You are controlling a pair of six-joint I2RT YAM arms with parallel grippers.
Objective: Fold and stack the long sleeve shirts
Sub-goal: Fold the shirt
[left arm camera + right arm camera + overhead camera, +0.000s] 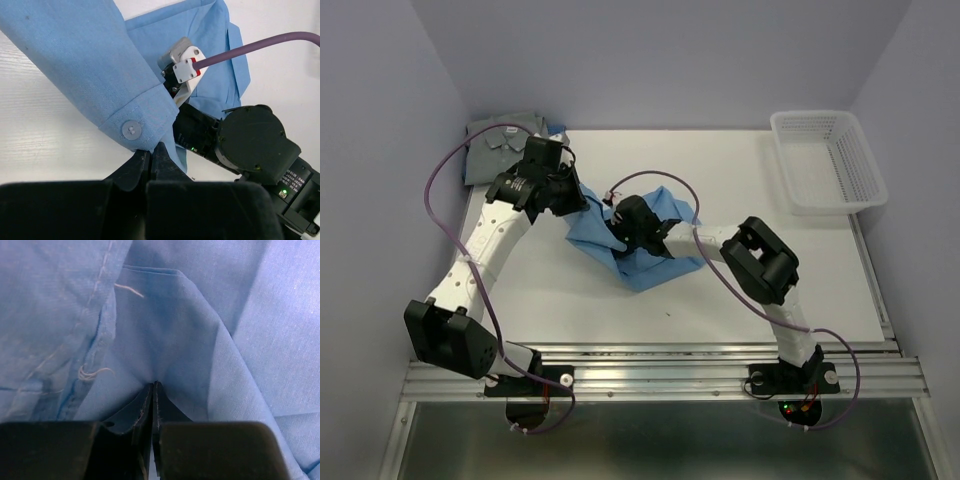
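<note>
The light blue long sleeve shirt lies bunched in the middle of the table. My left gripper is at the shirt's left edge. In the left wrist view it is shut on the buttoned cuff of the sleeve, which rises taut from the jaws. My right gripper points left into the heap. In the right wrist view it is shut on a pinch of the blue cloth. The grey-green shirt lies folded at the back left corner.
A white mesh basket stands at the back right. The right arm's wrist and purple cable sit close beside my left gripper. Walls close in the left, back and right sides.
</note>
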